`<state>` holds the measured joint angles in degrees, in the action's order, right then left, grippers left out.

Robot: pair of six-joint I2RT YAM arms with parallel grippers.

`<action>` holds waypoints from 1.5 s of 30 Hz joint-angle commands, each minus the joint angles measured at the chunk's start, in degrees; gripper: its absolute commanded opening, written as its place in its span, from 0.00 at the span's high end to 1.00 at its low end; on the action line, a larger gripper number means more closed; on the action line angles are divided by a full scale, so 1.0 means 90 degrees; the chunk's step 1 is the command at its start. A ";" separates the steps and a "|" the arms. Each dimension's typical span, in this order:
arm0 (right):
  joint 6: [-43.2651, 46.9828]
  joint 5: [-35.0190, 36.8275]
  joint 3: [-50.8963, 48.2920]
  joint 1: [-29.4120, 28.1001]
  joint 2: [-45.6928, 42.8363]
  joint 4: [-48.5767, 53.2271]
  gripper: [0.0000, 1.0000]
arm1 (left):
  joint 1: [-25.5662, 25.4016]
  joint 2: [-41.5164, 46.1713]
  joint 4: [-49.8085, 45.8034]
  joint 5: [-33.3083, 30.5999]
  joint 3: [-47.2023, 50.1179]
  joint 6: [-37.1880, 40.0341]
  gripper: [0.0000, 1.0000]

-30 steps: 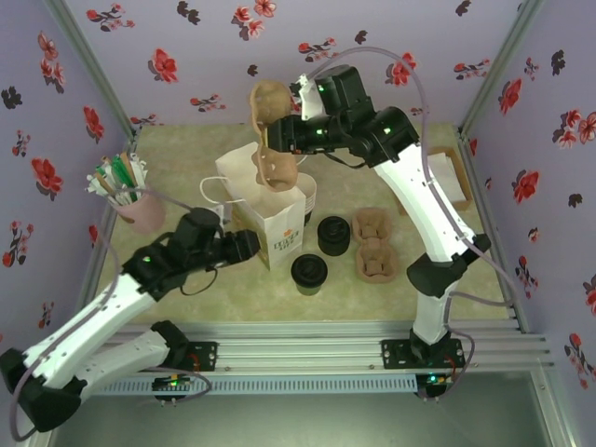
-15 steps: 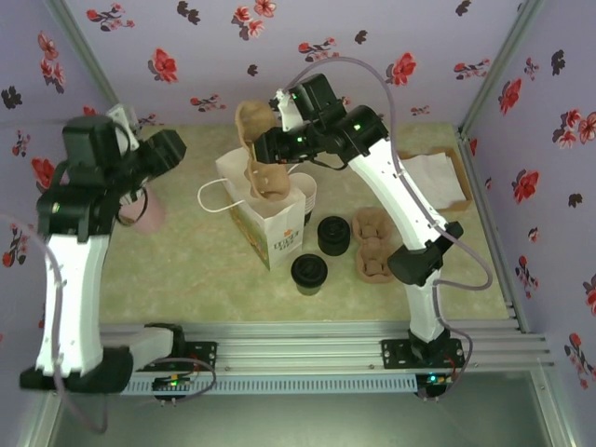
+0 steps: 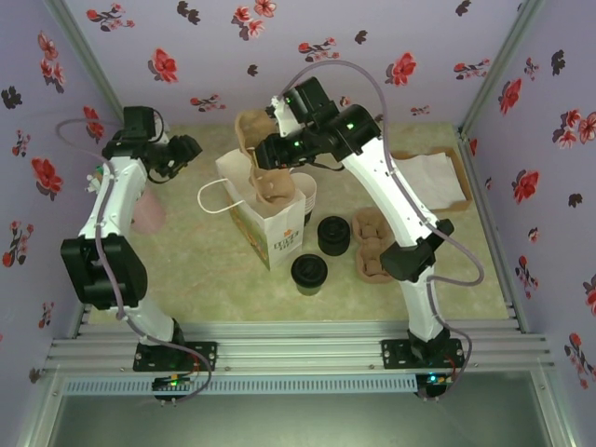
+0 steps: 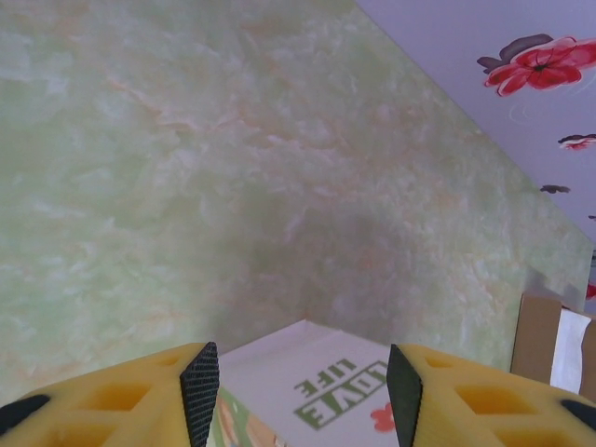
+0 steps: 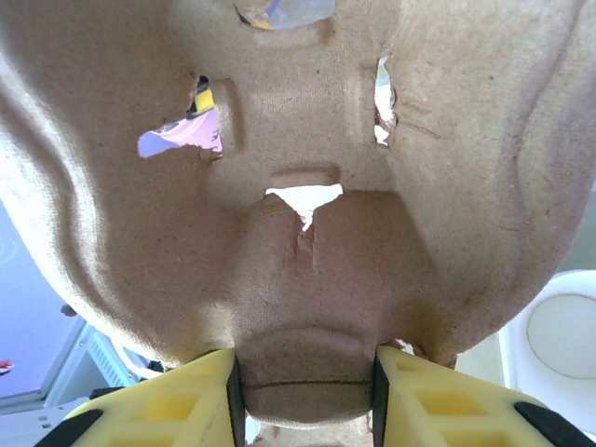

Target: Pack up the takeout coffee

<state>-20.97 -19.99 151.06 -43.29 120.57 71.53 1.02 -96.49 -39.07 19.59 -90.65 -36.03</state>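
Brown moulded-pulp carrier (image 5: pixel 298 205) is clamped in the right tool (image 5: pixel 303 396), at the mouth of the white paper bag (image 3: pixel 279 237). Left tool (image 4: pixel 303 391) hangs far left, jaws moderately apart, empty. Takeout coffee (image 3: pixel 309 272) stands on the worktop (image 3: pixel 186 270), just near-right of the bag.

left arm stands tall, left gripper (image 4: pixel 303 391) parted; right arm stretches forward, right gripper (image 5: pixel 303 386) clamped.

A pulp tray (image 3: pixel 272 189) is held at the mouth of the white bag (image 3: pixel 277 240).
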 commanded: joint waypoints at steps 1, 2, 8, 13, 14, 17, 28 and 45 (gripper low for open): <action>0.0230 0.0157 0.0255 -0.0054 0.0201 0.0292 0.62 | -0.0054 -0.0383 0.0425 0.0329 -0.0118 0.0018 0.46; 0.0231 0.0152 0.0273 -0.0054 0.0238 0.0310 0.62 | -0.0105 -0.0479 0.0454 0.0342 -0.0123 0.0048 0.47; 0.0270 0.0246 0.0310 -0.0129 0.0430 0.0486 0.62 | -0.0422 -0.0807 0.0720 0.0440 0.0170 0.0117 0.47; 0.0268 0.0379 0.0307 -0.0180 0.0513 0.0723 0.62 | -0.0570 -0.0960 0.0866 0.0541 0.0315 0.0165 0.47; 0.0273 0.0403 0.0307 -0.0190 0.0528 0.0785 0.63 | -0.0597 -0.0985 0.0890 0.0554 0.0331 0.0176 0.47; 0.0270 0.0497 0.0317 -0.0247 0.0549 0.0925 0.63 | -0.0676 -0.1012 0.0938 0.0581 0.0394 0.0213 0.47; 0.0333 0.0749 0.0315 -0.0453 0.0698 0.1195 0.63 | -0.0830 -0.1055 0.1124 0.0723 0.0650 0.0278 0.48; 0.0309 0.0951 0.0353 -0.0542 0.1035 0.1461 0.64 | -0.0948 -0.1144 0.1284 0.0731 0.0773 0.0258 0.48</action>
<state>-18.57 -12.56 152.53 -47.64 128.11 82.70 -7.14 -105.16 -28.45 25.17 -84.68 -35.33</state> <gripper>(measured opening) 0.368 0.521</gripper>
